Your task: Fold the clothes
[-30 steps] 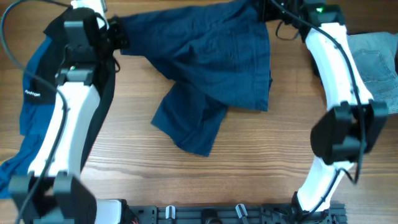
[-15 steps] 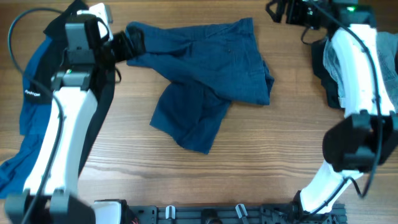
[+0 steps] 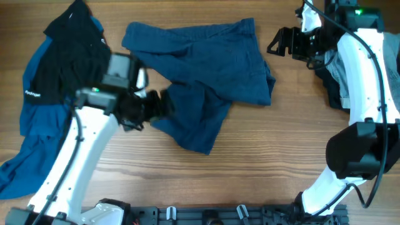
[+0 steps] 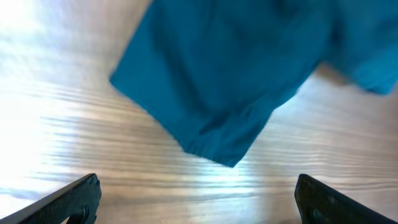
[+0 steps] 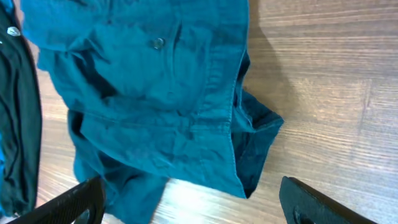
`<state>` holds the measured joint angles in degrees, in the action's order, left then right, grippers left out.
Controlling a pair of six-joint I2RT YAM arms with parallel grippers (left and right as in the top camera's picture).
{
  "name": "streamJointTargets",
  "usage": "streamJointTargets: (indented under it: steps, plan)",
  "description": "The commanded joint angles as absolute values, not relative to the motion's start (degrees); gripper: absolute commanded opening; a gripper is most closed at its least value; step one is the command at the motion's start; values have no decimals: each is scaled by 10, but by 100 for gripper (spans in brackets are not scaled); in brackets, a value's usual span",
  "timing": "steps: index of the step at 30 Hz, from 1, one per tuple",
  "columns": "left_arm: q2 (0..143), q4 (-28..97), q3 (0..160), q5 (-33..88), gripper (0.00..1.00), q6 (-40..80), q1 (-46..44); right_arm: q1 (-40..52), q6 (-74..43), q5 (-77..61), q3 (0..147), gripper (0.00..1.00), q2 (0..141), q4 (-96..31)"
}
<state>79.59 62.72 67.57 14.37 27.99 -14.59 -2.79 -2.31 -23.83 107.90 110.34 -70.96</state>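
The dark navy shorts lie spread on the wooden table, with one leg hanging down toward the front. My left gripper is open at the left edge of that leg. In the left wrist view the leg's hem lies ahead of the wide-apart left gripper, with bare wood between the fingers. My right gripper is open just right of the shorts' top right corner. In the right wrist view the shorts lie ahead of the right gripper, which holds nothing.
A black and blue jacket lies crumpled at the left edge, and it shows at the side of the right wrist view. Light jeans sit on a dark garment under the right arm. Bare wood runs along the front.
Both grippers have opened and let go of the shorts, which now lie flat. The left arm swung from the top left corner down to the lower leg. The right gripper dropped slightly.
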Motion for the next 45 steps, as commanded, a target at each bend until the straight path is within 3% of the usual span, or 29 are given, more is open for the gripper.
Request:
streamJointTargets:
  steps: [1,3,6,12,18,19,22,25,33,38,45]
  plan:
    - [793,576,573,124,97,377,-196,-25,-17,-227,1049,90,1102,-686]
    - [793,525,519,123,94,411,-213,-25,-17,-227,1034,90,1102,-673]
    - [793,450,456,123,82,457,-217,-25,-17,-227,1006,90,1102,-655]
    - [806,349,413,53,72,460,-217,-25,-32,-232,977,90,1102,-623]
    - [893,262,411,22,70,474,-217,-25,-32,-231,977,90,1102,-621]
    - [910,247,411,20,64,474,-216,-25,-32,-231,978,90,1102,-622]
    - [935,227,411,0,32,474,-201,-25,-31,-231,978,90,1102,-624]
    - [927,198,412,-12,4,467,-175,-25,-18,-231,976,82,1102,-643]
    - [864,190,486,-10,4,404,-81,-24,12,-232,911,76,1102,-662]
    - [861,114,510,-12,4,375,-33,-24,29,-271,830,73,1102,-624]
    - [861,79,510,-11,4,364,-18,2,-86,-271,754,70,1102,-570]
